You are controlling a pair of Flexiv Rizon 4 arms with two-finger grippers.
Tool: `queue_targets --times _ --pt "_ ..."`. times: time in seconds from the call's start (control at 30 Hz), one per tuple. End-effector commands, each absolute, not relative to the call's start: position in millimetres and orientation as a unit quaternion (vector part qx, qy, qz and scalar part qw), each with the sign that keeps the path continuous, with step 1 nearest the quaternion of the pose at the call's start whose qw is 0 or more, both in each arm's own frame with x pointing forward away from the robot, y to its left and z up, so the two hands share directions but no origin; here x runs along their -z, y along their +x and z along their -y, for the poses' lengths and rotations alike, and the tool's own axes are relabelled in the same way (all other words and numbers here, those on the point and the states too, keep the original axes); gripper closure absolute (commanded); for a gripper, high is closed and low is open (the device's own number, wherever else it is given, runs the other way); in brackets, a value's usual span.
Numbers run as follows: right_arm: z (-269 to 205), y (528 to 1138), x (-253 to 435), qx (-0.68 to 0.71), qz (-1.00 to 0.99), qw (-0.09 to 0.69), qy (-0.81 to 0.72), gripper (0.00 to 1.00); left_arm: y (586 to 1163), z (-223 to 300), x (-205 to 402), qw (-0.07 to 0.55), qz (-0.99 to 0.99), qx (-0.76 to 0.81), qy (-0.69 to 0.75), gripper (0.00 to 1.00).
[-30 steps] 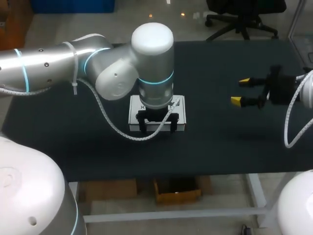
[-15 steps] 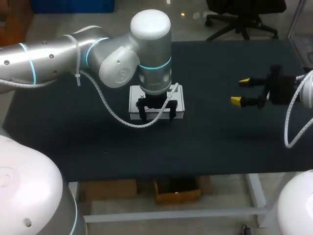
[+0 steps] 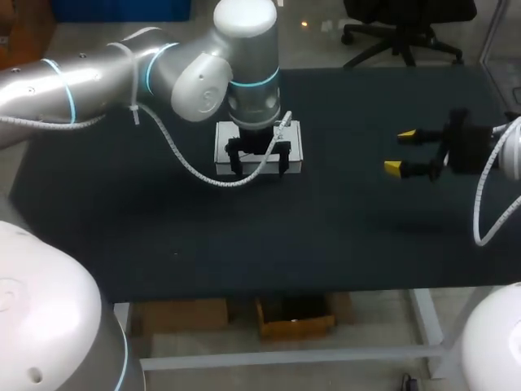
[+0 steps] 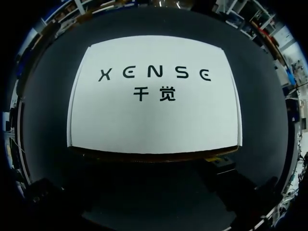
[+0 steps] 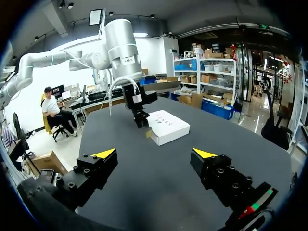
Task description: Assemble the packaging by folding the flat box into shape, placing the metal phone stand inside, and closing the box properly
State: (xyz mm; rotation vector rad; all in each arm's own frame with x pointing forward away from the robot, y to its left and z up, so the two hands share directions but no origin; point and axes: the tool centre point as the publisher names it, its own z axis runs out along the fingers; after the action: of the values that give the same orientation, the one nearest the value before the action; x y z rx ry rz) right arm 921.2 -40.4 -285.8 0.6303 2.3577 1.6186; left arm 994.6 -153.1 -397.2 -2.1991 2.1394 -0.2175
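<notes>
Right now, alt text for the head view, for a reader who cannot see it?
The left gripper sits at the near edge of a white box on a dark table, its arm entering from the left. The right gripper hangs open at the right, apart from the box.

We read the box [image 4: 154, 96] as smooth matt white card with a raw brown edge along one side. The tabletop [image 3: 342, 236] is a dark matt mat, cloth-like, no glare. The left arm [image 3: 98, 77], upper left, has a glossy silver-and-white shell. The right hand [image 3: 400, 151], at right, looks like matt black plastic with yellow tips.
</notes>
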Motion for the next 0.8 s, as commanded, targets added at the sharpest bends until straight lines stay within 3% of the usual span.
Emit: queue_targets --times 0.03,0.8 --pt "41 921 286 -0.552 -0.799 0.107 0.213 0.00 1025 154 401 0.016 -0.696 0.050 -0.716 0.00" --pt "41 921 286 -0.552 -0.799 0.107 0.213 0.00 1147 137 399 0.022 -0.697 0.044 -0.716 0.00"
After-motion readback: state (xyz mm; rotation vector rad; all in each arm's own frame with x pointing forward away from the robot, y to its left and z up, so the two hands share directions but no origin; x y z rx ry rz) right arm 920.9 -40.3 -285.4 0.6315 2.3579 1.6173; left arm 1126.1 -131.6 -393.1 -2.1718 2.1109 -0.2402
